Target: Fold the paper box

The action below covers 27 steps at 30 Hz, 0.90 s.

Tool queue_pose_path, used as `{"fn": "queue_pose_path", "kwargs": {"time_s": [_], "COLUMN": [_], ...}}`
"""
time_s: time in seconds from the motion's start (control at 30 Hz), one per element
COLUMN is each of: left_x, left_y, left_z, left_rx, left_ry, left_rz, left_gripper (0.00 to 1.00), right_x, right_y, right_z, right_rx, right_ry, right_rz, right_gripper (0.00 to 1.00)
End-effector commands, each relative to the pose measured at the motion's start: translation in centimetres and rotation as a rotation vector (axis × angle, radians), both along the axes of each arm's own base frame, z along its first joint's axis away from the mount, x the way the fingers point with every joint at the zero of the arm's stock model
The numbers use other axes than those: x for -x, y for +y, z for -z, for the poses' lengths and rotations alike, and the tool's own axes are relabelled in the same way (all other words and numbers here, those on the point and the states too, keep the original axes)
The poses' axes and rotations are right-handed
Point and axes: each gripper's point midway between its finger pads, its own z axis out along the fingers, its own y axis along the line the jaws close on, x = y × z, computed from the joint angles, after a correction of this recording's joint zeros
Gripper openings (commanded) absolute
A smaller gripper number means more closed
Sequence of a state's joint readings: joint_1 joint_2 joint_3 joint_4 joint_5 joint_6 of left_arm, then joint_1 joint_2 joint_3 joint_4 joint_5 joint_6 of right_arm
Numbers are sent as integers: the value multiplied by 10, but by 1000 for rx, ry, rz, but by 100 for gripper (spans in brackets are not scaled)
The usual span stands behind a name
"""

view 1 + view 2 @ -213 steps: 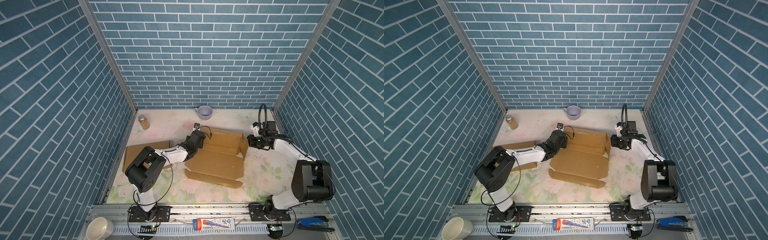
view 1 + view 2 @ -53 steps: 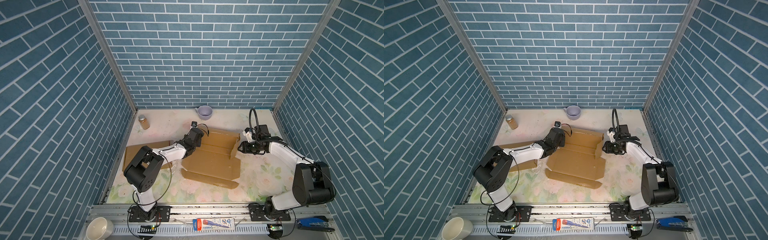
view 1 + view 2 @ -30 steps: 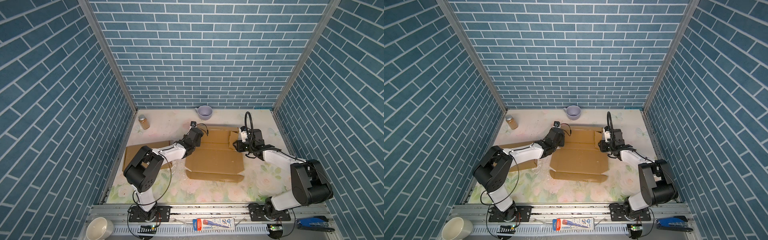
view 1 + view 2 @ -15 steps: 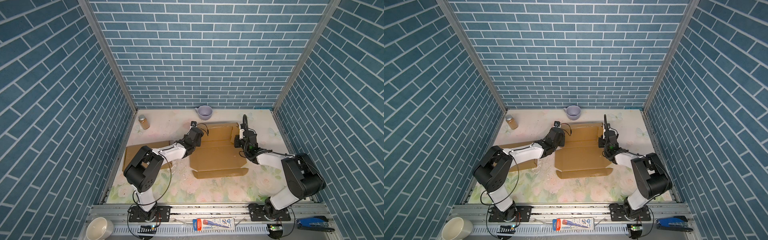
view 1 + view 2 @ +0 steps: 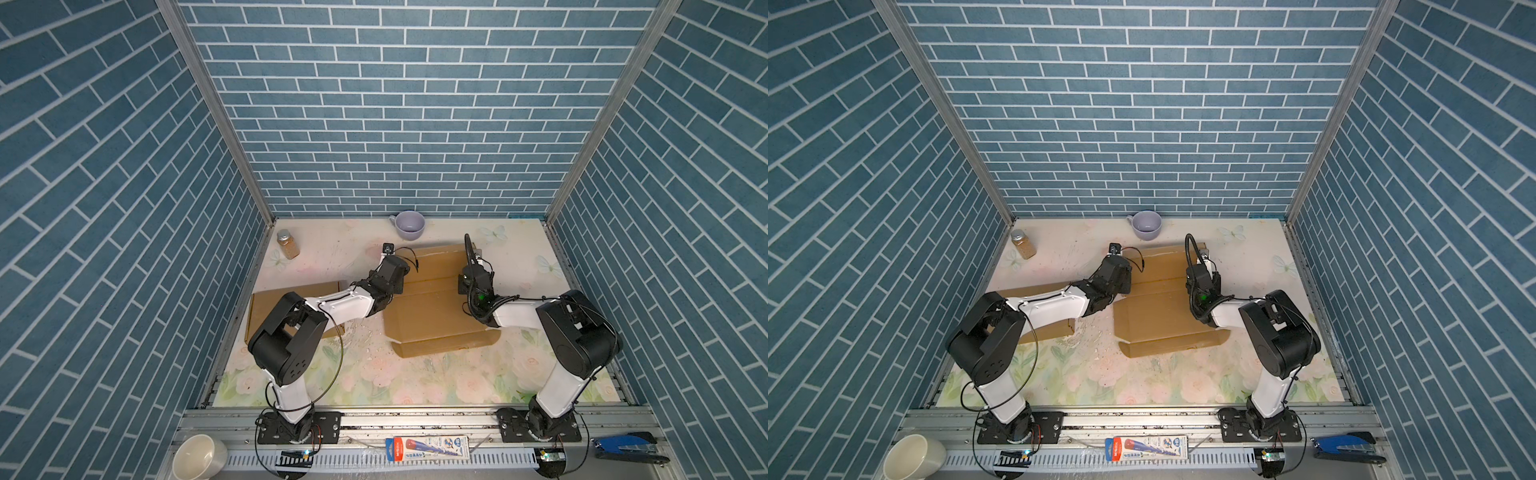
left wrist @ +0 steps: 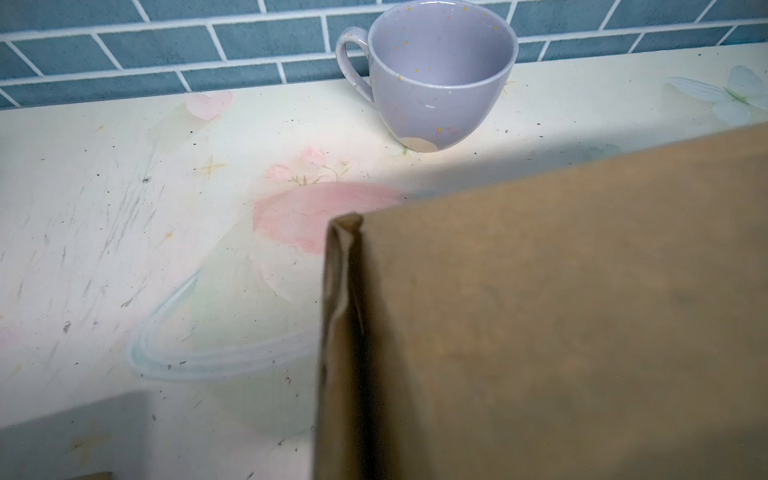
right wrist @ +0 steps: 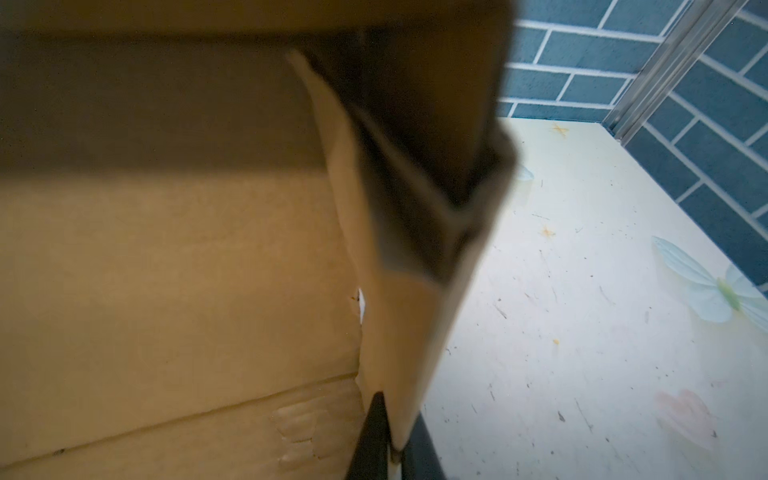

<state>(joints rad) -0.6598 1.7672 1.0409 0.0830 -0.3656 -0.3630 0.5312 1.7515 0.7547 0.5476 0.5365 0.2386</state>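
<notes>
The paper box (image 5: 432, 316) (image 5: 1154, 316) is brown cardboard lying opened out in the middle of the table in both top views, with a narrow flap along its front edge. My left gripper (image 5: 401, 270) (image 5: 1121, 270) is at its left side. In the left wrist view the box's left wall (image 6: 540, 332) stands upright and runs down to where the jaws lie hidden. My right gripper (image 7: 395, 449) (image 5: 473, 268) (image 5: 1202, 266) is at the box's right side, with its black fingertips (image 7: 372, 440) shut on the raised right wall (image 7: 407, 332).
A lavender cup (image 5: 409, 225) (image 5: 1145, 225) (image 6: 436, 75) stands at the back wall just behind the box. A spice jar (image 5: 287, 244) (image 5: 1022, 244) is at the back left. A second flat cardboard sheet (image 5: 291, 293) lies under my left arm. The blue brick side walls are close.
My right gripper has swung left and back along the box's right side and closed on the right wall. The box has turned squarer to the table. My left arm has barely moved.
</notes>
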Motion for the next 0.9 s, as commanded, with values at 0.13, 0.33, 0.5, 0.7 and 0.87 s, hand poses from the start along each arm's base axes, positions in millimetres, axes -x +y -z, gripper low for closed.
{"fn": "queue_pose_path", "kwargs": {"time_s": [0.13,0.33,0.5,0.7,0.87], "left_x": [29,30,31,33,31], "left_y": [4,4,2,0,-1], "left_z": [44,45,41,34,23], "left_rx": [-89,-74,-44,-5,27], "left_ry": [171,177,189,234,244], "left_rz": [56,42,30,-5,-13], "left_gripper": [0,0,0,6,16], "right_x": [0,1,2,9,17], "right_y": [-4,0,4,3,1], "right_z": [13,6,-2,-17,-28], "right_rx": [25,-7,-8,25,51], "right_ry": [39,42,82,114,133], "right_rz": [24,5,-30,-68,-95], "right_gripper": [0,0,0,0,0]}}
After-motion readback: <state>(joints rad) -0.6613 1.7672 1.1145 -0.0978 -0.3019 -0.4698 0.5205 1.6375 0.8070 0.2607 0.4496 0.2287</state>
